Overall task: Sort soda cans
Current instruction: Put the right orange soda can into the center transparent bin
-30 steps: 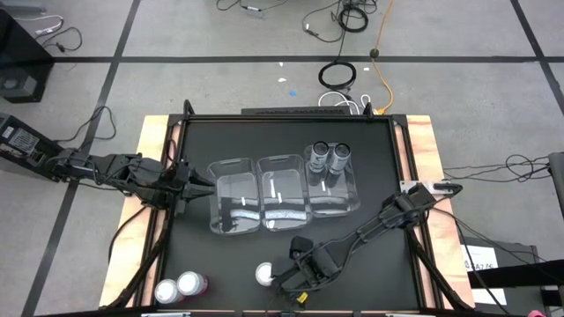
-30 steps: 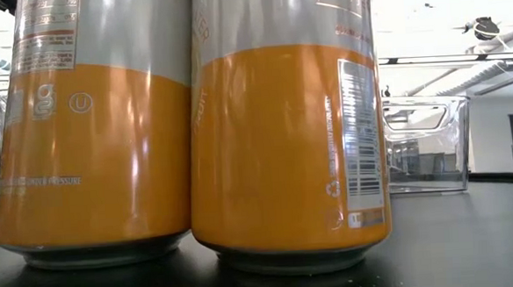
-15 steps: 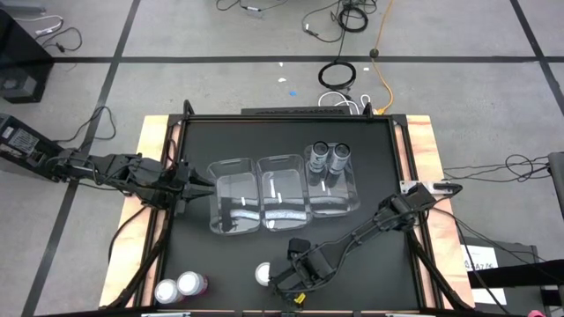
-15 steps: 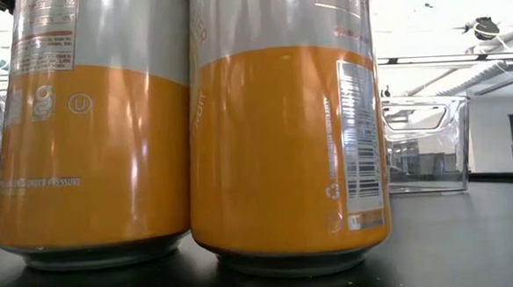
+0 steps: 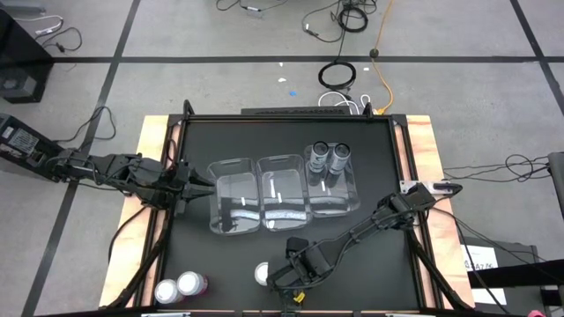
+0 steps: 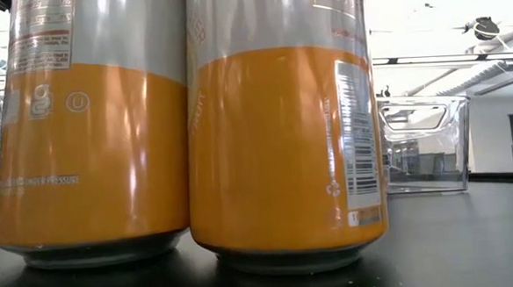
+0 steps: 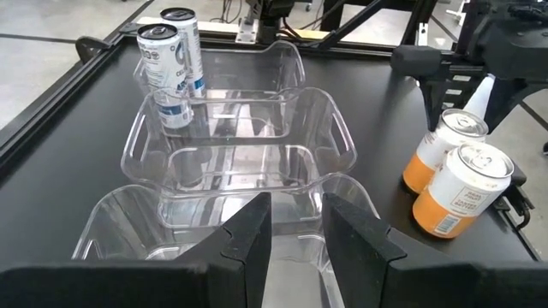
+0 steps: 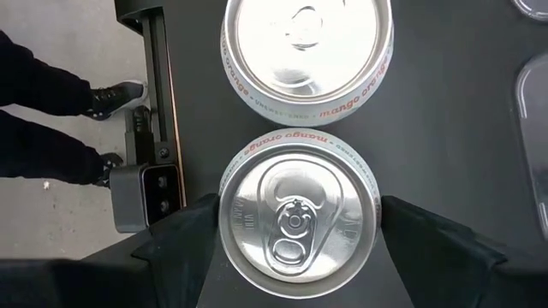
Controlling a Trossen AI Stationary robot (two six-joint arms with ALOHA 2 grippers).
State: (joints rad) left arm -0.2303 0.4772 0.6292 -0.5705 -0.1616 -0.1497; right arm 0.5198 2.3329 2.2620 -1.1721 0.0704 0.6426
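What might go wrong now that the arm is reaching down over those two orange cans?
The right end effector straddles one orange can whose neighbour, the second orange can, stands almost against it; closing or lifting might nudge or topple that one. The fingers sit near the can's top, so a shallow grip may slip. The middle bin, empty, is narrow between its neighbours, so a carried can might clip a wall.

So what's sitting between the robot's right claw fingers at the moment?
An orange can, seen from above in the right wrist view: the right gripper straddles it, a finger on each side. The second orange can stands just beyond.
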